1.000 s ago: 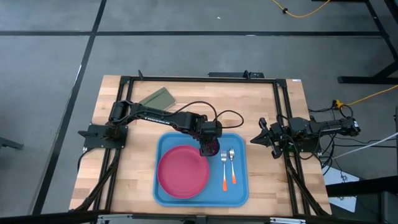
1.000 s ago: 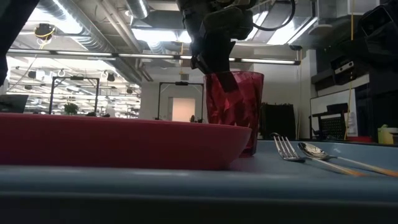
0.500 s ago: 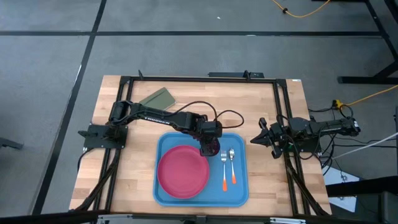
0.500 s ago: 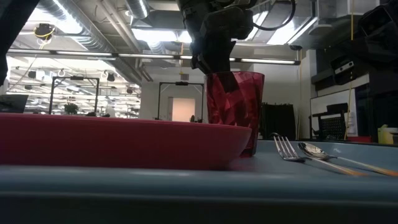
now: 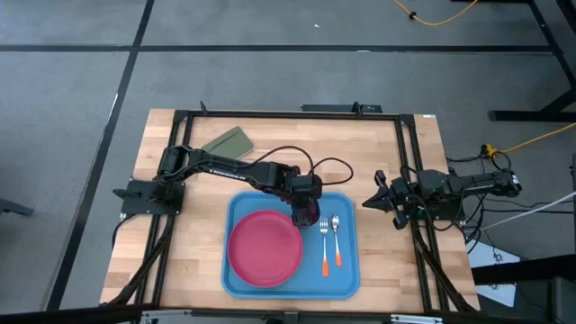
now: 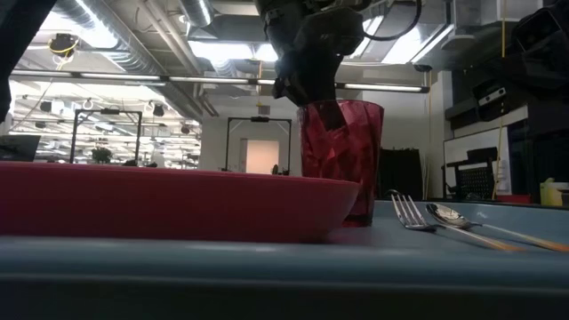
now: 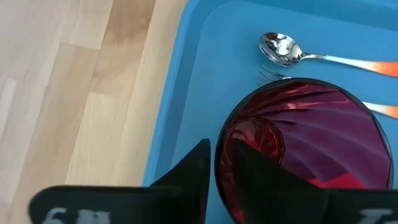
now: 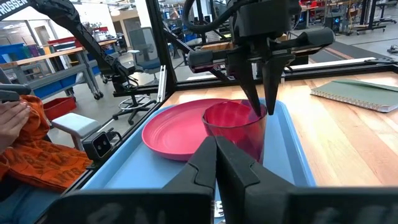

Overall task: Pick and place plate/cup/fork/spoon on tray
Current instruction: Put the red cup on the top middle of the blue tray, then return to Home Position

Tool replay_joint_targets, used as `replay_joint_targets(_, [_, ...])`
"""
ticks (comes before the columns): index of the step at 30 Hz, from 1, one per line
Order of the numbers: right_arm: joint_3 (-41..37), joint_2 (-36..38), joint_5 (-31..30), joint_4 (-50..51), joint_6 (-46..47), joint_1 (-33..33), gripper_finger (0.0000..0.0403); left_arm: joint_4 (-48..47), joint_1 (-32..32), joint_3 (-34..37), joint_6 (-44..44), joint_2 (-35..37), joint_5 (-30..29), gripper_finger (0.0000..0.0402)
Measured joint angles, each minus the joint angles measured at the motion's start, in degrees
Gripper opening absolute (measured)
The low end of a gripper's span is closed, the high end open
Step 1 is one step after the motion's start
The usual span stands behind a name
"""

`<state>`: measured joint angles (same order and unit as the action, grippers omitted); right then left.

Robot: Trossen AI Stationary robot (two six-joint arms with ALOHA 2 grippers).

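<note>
The dark red cup point(image 7: 298, 149) stands upright on the blue tray point(image 5: 346, 283), at its far middle, right behind the pink-red plate point(image 5: 265, 247). My left gripper point(image 7: 217, 180) is part open around the cup's rim from above; it also shows in the low view point(image 6: 320, 98). The fork point(image 5: 324, 247) and the spoon point(image 5: 336, 236) lie side by side on the tray, right of the cup, both with orange handle ends. My right gripper point(image 5: 373, 202) is shut and empty, waiting over the table's right edge. My left gripper straddles the cup's wall at the rim point(image 7: 219, 163), on the cup's far side. One finger point(image 7: 261, 177) is inside the cup and one finger point(image 7: 189, 177) is outside. The fingers point down from above. The cup stands upright with its base on the tray point(image 6: 360, 218).
An olive-green flat block point(image 5: 227, 141) lies at the table's far left. A black metal frame point(image 5: 288, 115) runs round the table top. Bare wood shows left of the tray point(image 5: 193, 243). A person in an orange sleeve point(image 8: 37, 155) sits beyond the table.
My left gripper has shifted a little toward the table's right edge, and has opened a little around the cup's rim. The cup has moved with it, a little closer to the fork, and stays upright.
</note>
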<state>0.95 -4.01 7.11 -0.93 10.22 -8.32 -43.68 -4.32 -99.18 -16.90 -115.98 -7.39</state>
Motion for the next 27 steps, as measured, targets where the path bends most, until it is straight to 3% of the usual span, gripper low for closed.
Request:
replay_joint_targets(10, [0.00, 0.00, 0.02, 0.00, 0.02, 0.00, 0.0008, -0.01, 0.00, 0.00, 0.95, 0.31, 0.01, 0.0096])
replay_joint_targets(22, [0.00, 0.00, 0.01, 0.00, 0.01, 0.00, 0.0008, -0.32, -1.09, -1.06, 1.02, 3.71, -0.69, 0.0098])
replay_joint_targets(27, [0.00, -0.03, 0.00, -0.02, 0.00, 0.00, 0.0008, -0.98, -2.70, -3.61, 1.03, 5.34, -4.94, 0.0096])
